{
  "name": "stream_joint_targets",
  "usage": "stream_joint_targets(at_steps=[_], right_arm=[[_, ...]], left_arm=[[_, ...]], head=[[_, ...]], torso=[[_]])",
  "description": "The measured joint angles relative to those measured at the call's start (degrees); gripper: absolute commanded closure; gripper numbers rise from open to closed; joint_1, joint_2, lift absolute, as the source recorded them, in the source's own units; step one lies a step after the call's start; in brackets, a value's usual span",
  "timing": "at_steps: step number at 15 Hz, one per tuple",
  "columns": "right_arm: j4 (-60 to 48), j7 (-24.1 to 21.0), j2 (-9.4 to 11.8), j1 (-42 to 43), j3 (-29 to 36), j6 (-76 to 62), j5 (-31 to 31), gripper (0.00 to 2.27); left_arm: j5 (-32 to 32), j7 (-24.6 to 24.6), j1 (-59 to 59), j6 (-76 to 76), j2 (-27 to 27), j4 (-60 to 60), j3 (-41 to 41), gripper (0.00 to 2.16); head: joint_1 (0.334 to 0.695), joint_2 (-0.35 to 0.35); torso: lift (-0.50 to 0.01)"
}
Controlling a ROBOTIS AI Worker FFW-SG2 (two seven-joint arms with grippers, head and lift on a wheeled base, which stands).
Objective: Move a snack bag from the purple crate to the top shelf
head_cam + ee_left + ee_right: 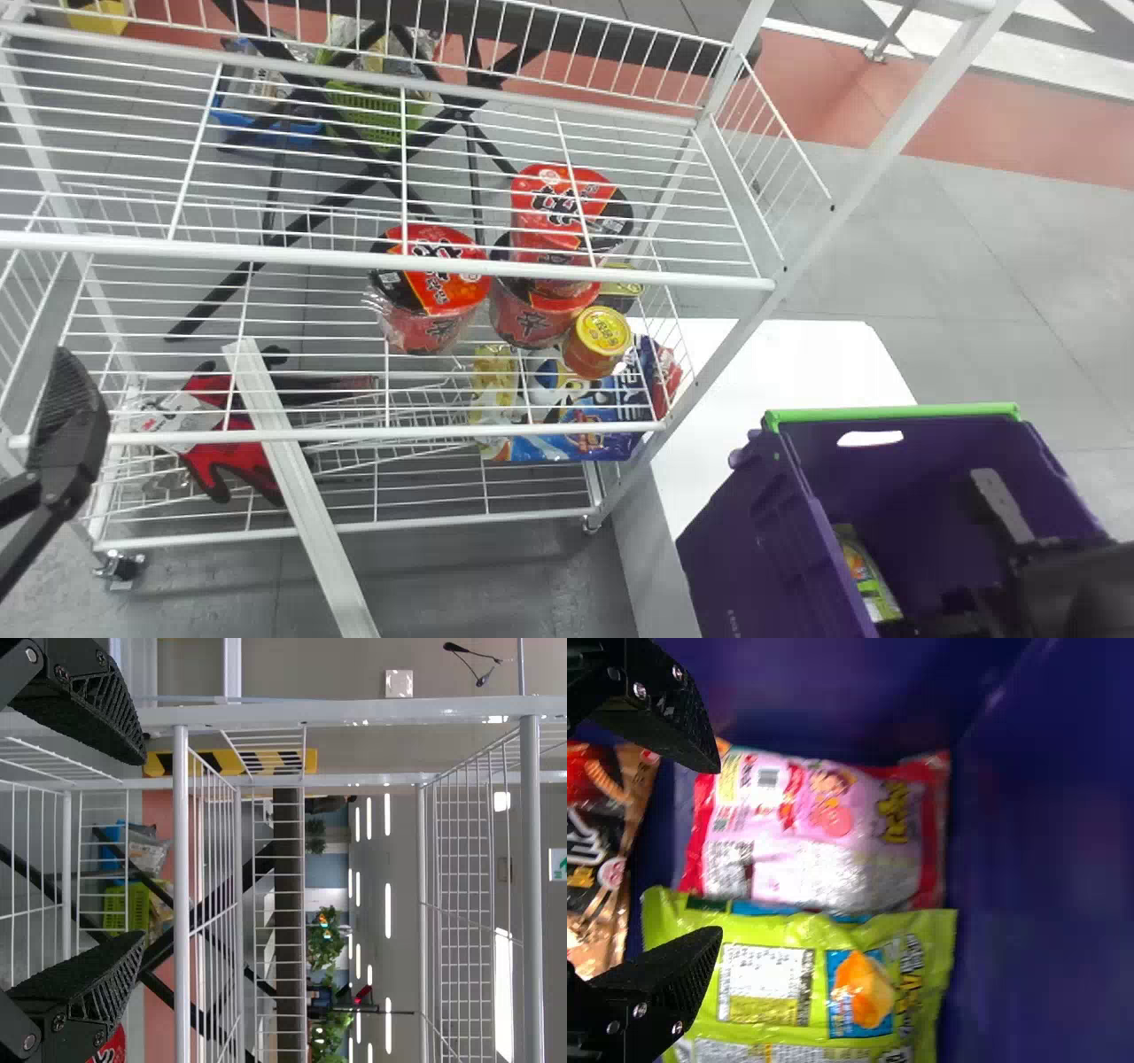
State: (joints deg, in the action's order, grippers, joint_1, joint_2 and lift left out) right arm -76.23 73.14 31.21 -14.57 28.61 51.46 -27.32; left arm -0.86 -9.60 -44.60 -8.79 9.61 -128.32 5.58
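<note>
Well, right gripper (974, 602) spread in purple crate (740, 549), pink snack bag (824, 833) facing its gap.

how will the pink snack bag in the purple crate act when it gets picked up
The pink bag will probably be floppy and give when squeezed, as its film is creased. That film also looks shiny, so it may slip a little. It lies right alongside the green bag, which might shift as it lifts.
</note>
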Motion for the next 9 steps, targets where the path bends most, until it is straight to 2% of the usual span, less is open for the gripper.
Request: stream_joint_targets(at_steps=[9], right_arm=[[5.2, -3.3, -2.4, 1.2, -0.8, -5.0, 0.5, 0.20]], left_arm=[[-0.5, 0.4, 0.7, 0.1, 0.4, 0.5, -0.4, 0.13]], head=[[0.695, -0.350]], torso=[[-0.457]])
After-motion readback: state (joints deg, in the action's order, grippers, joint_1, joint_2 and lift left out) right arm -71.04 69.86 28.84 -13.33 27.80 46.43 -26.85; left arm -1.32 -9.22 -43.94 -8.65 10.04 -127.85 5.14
